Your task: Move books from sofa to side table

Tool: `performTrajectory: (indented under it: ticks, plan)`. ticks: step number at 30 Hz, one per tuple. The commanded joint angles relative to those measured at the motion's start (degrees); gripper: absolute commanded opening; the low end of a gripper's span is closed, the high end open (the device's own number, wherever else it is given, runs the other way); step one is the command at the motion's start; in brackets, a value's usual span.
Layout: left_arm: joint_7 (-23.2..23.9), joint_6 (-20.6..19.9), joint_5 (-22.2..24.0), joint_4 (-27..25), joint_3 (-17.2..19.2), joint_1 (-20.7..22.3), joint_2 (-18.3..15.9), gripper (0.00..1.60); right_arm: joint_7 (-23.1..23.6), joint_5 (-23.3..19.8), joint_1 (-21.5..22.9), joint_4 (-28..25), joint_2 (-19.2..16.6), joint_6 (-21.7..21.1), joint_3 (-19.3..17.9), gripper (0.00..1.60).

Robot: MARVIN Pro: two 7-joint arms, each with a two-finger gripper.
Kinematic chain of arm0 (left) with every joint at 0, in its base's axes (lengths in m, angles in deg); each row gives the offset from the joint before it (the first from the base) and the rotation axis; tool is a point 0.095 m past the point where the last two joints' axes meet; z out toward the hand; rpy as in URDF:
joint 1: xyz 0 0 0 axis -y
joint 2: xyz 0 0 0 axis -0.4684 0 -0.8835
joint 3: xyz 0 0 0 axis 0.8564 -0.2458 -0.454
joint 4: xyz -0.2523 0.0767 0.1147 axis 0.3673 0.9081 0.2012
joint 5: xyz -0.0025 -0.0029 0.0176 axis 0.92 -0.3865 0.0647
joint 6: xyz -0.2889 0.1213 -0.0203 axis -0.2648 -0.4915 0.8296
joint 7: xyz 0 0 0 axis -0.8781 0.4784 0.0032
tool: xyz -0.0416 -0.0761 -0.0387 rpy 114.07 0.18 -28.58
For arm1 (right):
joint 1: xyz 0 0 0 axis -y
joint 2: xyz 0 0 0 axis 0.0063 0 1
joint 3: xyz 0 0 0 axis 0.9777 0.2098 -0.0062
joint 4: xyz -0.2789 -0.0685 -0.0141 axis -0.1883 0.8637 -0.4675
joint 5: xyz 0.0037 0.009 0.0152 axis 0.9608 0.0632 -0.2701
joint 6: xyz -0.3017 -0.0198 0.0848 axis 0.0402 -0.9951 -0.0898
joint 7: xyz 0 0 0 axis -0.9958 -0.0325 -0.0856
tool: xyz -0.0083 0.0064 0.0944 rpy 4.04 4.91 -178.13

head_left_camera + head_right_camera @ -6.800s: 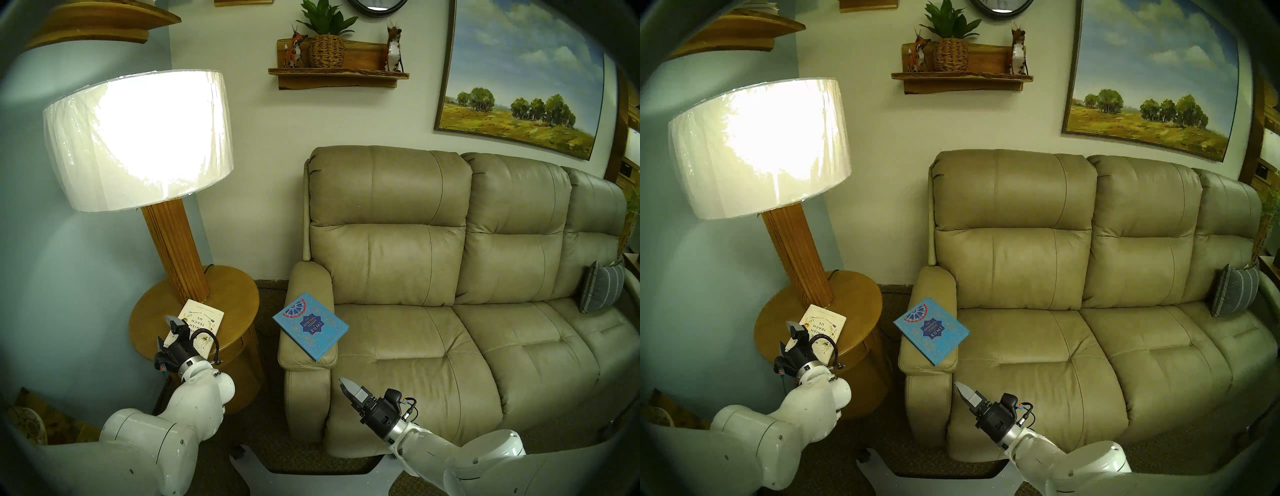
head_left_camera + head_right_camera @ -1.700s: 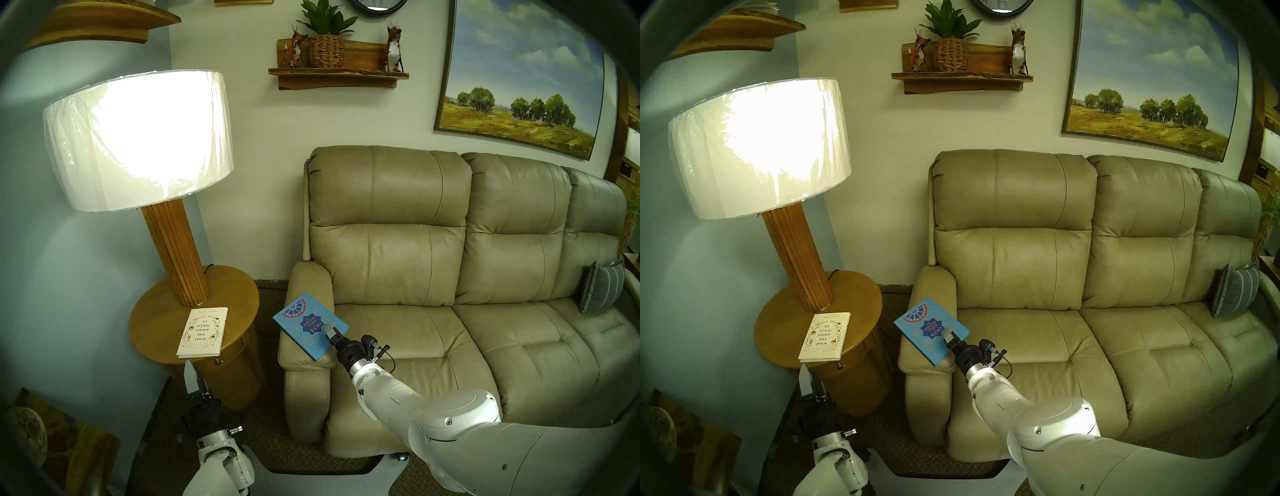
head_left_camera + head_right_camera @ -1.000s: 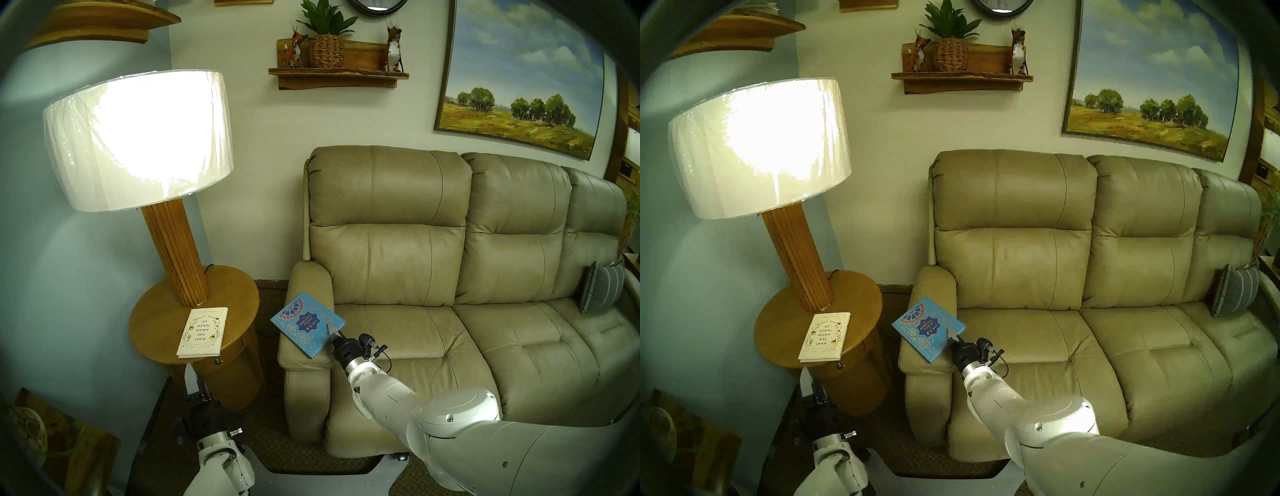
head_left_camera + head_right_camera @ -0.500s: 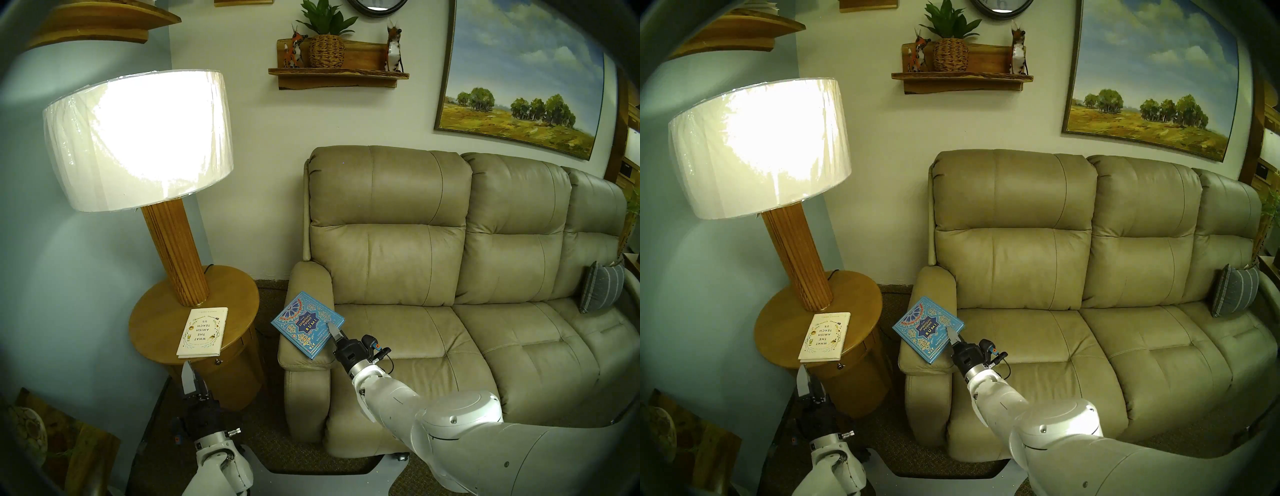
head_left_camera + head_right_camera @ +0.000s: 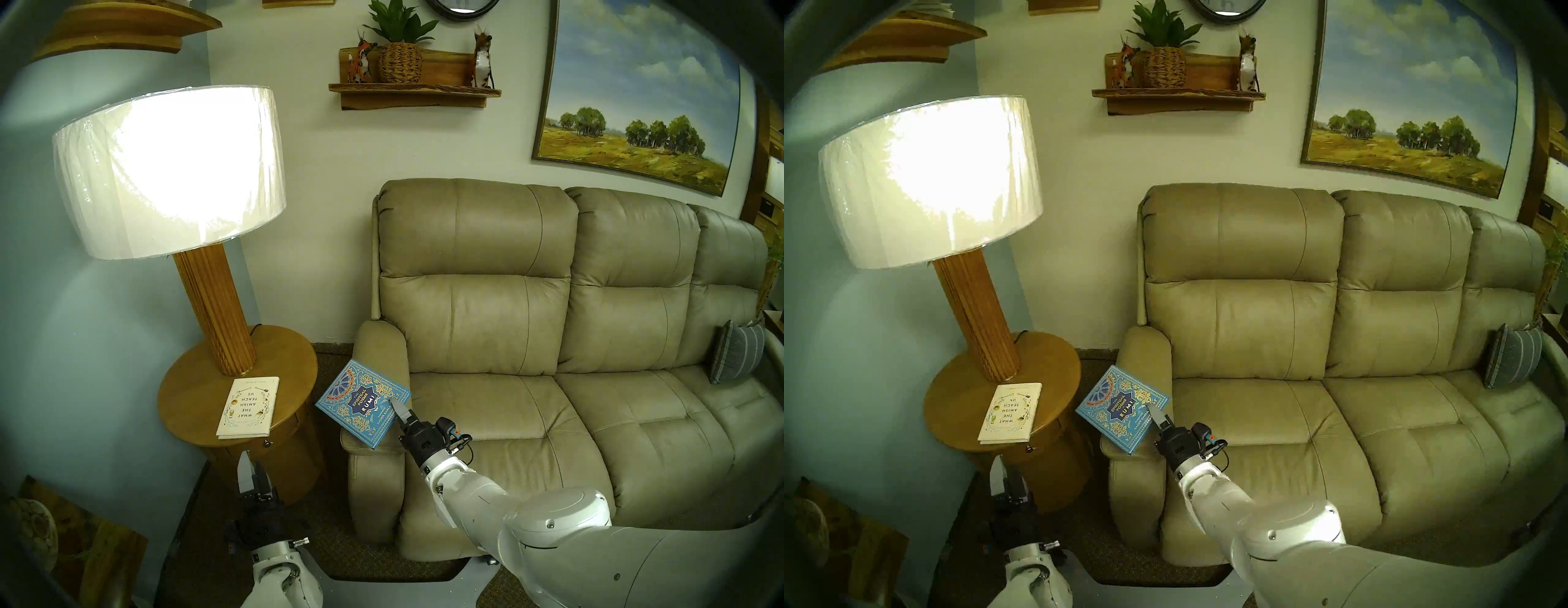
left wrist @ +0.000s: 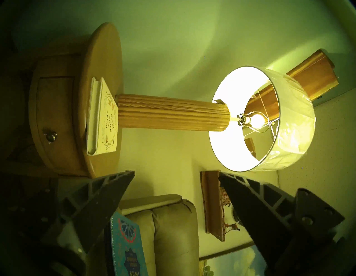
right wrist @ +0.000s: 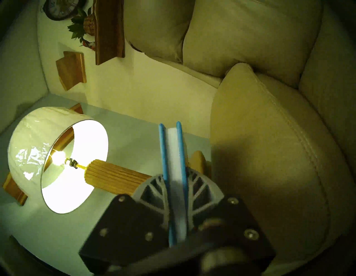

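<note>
The ornate blue Rumi book is tilted up off the tan sofa's left armrest, its left corner jutting toward the side table. My right gripper is shut on its right edge; the right wrist view shows both blue covers and the white page block clamped between the fingers. The cream-white book lies flat on the round wooden side table. My left gripper hangs open and empty below the table's front.
A lit lamp with a thick wooden post stands on the table's back half. The drawer knob faces my left gripper. A grey striped pillow sits at the sofa's far right. Wall shelves hang above.
My right gripper closed on the blue book's right edge, then lifted and swung it left, tilting it off the armrest. My left gripper drew well back from the white book toward me.
</note>
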Motion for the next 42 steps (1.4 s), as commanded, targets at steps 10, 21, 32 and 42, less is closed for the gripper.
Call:
performTrajectory:
  ticks: [10,21,32,42]
  plan:
    - [-1.79,-2.30,1.00,-0.89,-3.37,0.18,-1.30,1.60,6.57,-5.44,0.76,0.20,2.05,-10.75,0.03,0.00]
    - [-5.02,-1.88,0.41,1.86,-4.54,6.05,-1.33,1.60,12.05,-3.09,-1.82,0.24,1.82,-13.36,1.61,0.00]
    - [-6.45,-1.73,-0.29,6.21,-5.64,10.99,-0.94,1.60,14.81,0.27,-2.86,0.24,2.33,-13.96,4.20,0.00]
    - [-5.58,-0.21,0.16,12.35,-4.36,15.36,-0.15,1.60,16.49,3.09,-3.62,0.25,2.25,-13.81,6.06,0.00]
